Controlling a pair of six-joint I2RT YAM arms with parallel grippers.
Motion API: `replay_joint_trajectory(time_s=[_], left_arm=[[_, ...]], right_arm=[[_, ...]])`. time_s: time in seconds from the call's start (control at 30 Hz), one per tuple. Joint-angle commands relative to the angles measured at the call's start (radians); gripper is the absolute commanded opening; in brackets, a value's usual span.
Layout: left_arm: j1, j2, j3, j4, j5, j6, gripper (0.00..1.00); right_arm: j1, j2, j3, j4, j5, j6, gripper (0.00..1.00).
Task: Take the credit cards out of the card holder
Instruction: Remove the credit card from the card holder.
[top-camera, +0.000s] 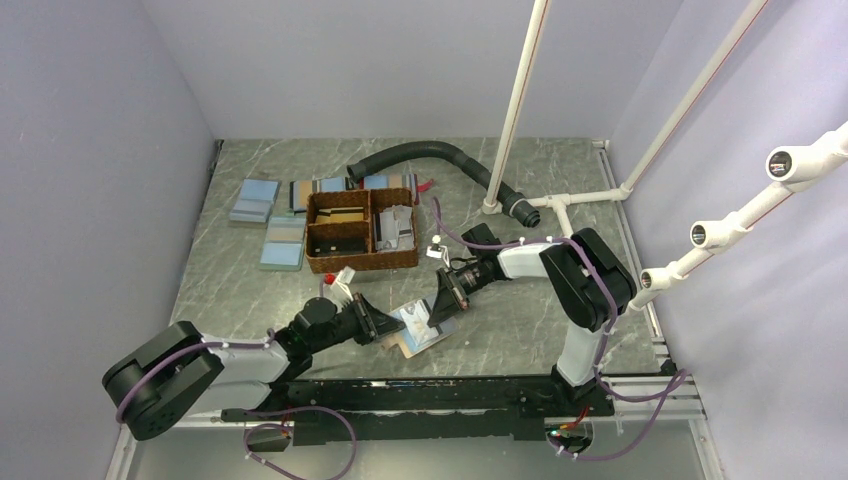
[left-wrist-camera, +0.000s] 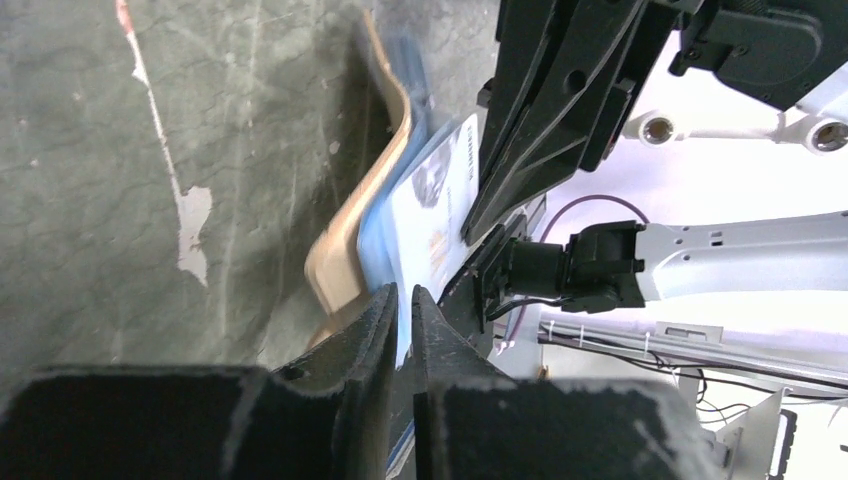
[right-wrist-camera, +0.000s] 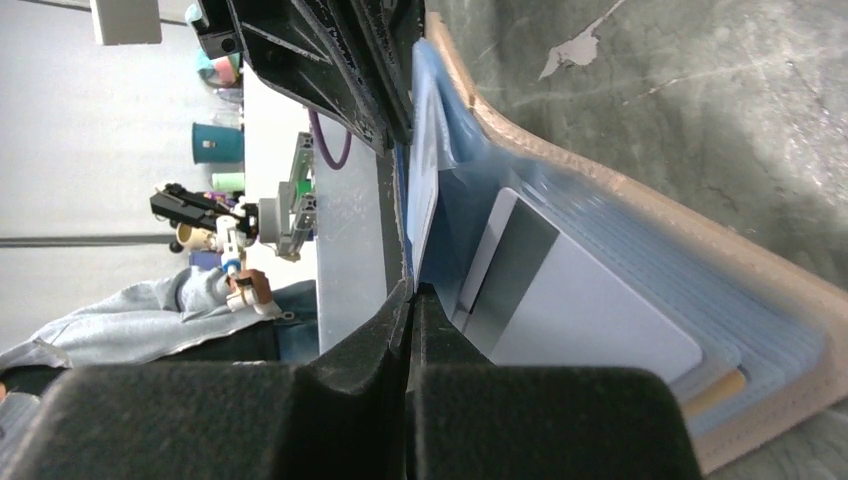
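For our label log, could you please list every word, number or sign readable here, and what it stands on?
White printed card held by the right gripper: a portrait and a line of print, too blurred to read.
Pale card with a grey stripe inside the tan leather card holder: no text shows.
Nothing else is legible.

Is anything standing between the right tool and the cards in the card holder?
Nothing visible does. The right tool is shut on the edge of one card standing out of the open card holder, while the left tool pinches the holder's other side.
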Motion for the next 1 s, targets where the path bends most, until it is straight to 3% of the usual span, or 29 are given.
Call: replay_joint_trajectory(time_s=[0.0, 0.23, 0.37, 0.77, 0.9, 0.97], left_arm=[[0.004, -0.030, -0.009, -0.027, 0.006, 0.023, 0.18], [0.004, 0.021, 0.007, 0.018, 0.026, 0.029, 0.18], [0.004, 0.097, 0.031, 0.072, 0.046, 0.029, 0.24], [0.004, 0.389, 0.084, 0.372, 0.121, -0.008, 0.29], [0.004, 0.442, 0.085, 0.445, 0.131, -0.015, 0.26], [0.004, 0.456, 0.085, 0.469, 0.134, -0.017, 0.16]], right_arm=[[-0.015, -0.010, 0.019, -0.009, -0.012, -0.041, 0.00], [-0.015, -0.012, 0.017, -0.001, -0.018, -0.039, 0.00], [-0.015, -0.005, 0.018, 0.005, -0.028, -0.032, 0.00], [-0.015, -0.006, 0.017, 0.016, -0.045, -0.021, 0.00], [-0.015, -0.005, 0.015, 0.016, -0.039, -0.023, 0.00], [-0.015, -0.001, 0.017, 0.010, -0.033, -0.025, 0.00]])
